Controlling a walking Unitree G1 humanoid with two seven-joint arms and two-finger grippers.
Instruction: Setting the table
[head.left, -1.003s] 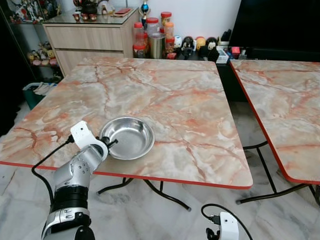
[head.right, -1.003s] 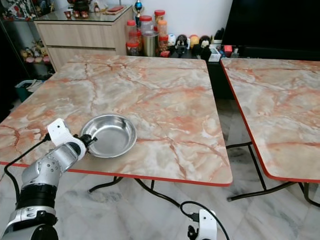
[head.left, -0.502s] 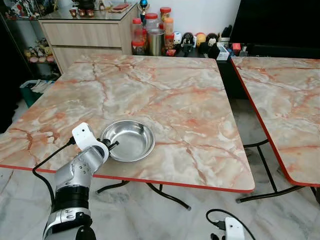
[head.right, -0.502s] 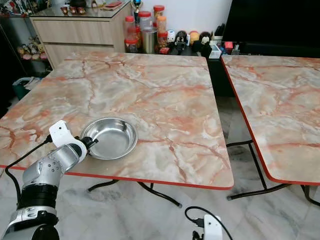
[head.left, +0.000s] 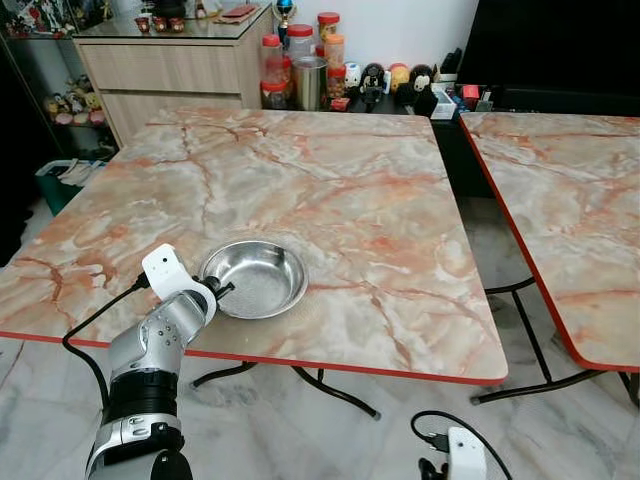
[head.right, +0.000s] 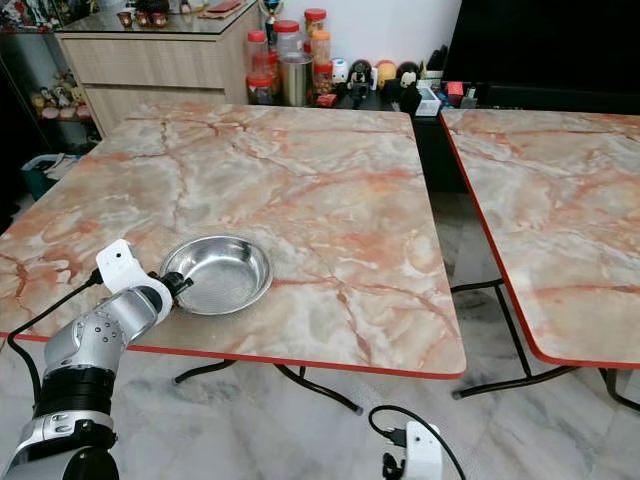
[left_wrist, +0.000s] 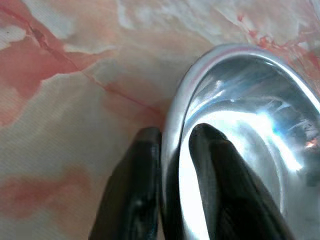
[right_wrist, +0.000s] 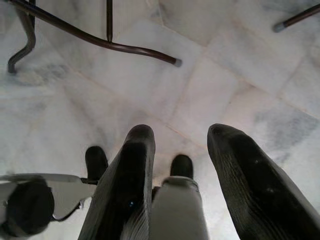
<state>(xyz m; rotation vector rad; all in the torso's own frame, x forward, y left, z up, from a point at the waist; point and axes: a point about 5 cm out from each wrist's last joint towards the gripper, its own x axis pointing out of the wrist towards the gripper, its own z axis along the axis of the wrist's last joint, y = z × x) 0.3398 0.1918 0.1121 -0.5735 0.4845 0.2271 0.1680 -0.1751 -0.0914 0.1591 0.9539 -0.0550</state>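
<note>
A shallow round stainless-steel bowl (head.left: 254, 278) is sitting on a square pink-and-white marble-patterned table with a red edge (head.left: 380, 210), near the table's front edge on the robot's left side. The left gripper (left_wrist: 172, 145) is clamping the bowl's near rim, one black finger outside the wall and the other inside the basin (the wrist view is showing this plainly). The silver left arm is reaching up from below the table edge.

Compared with the pictures from a second ago, the bowl and gripper are sitting in much the same spot on the marble; the small shift of the whole scene is looking like camera movement rather than the bowl travelling. That suggests the bowl is already at its place and is probably waiting to be let go.

The right gripper (right_wrist: 177, 165) is hanging idle low over the pale marble floor tiles (right_wrist: 210, 75), its fingers standing apart and holding nothing. A second matching table (head.left: 570, 200) is standing to the right.
</note>
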